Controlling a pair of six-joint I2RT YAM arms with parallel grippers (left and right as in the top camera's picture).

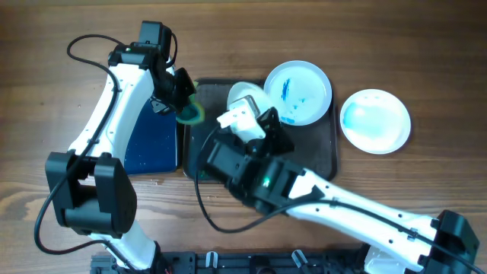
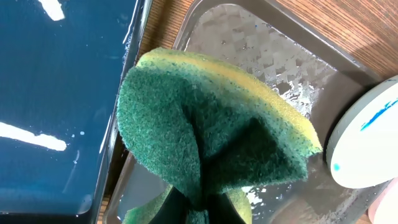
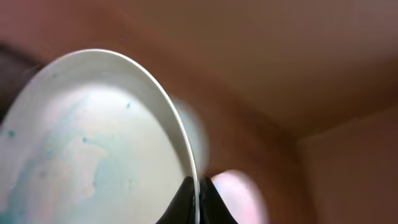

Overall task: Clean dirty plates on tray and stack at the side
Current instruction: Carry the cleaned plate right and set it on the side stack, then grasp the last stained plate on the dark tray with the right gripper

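Overhead view: we locate the tray at table centre. Beside its left end stands a black basin of blue liquid. The left gripper is clamped on a green sponge above the tray's left corner. The right gripper grips a tilted plate raised over the tray, near the sponge. A smeared plate lies on the tray's far right corner, with its blue streaks intact. A third plate rests on the bare table just right of the tray and carries a pale blue film.

Left wrist view: the sponge is folded, with its fold pinched between the jaws of the left gripper at the lower edge. Below it, the tray floor is wet. A white plate rim with a blue streak enters at right. We cannot tell which plate it is.

Right wrist view: the right gripper is closed on the rim of the tilted plate, one finger on each face. The face shown carries a faint blue film and a few specks.

Status, as we judge it:
- One plate is off the tray at the side.
- One plate is in hand, on its way to the side, and not yet clean.
- One plate is untouched on the tray.
- No stack exists yet.

Most of the task remains.
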